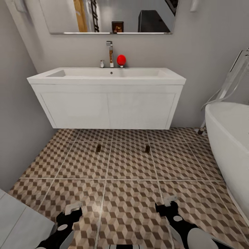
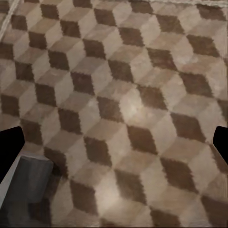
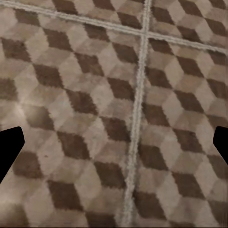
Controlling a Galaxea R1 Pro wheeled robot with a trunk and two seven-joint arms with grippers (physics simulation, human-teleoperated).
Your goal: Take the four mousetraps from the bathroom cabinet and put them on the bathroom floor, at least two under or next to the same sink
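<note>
Two mousetraps lie on the bathroom floor [image 1: 131, 193] just in front of the white wall-hung sink [image 1: 107, 77]: one small brown board on the left [image 1: 98, 148], the other on the right [image 1: 147, 149]. Both are flat and apart from each other. My left gripper [image 1: 71, 211] and right gripper [image 1: 167, 204] hang low near the bottom of the head view, well short of the traps. Each is open with nothing between its fingers, as the left wrist view [image 2: 114, 142] and right wrist view [image 3: 114, 142] show over bare patterned tiles [image 3: 71, 95]. The cabinet is in view.
A white bathtub [image 1: 228, 138] fills the right side, with a floor-standing tap behind it. A faucet [image 1: 110, 52] and a red round object [image 1: 121, 60] stand on the sink's back edge. A grey wall [image 1: 17, 131] bounds the left; a pale slab [image 1: 17, 221] sits at the lower left.
</note>
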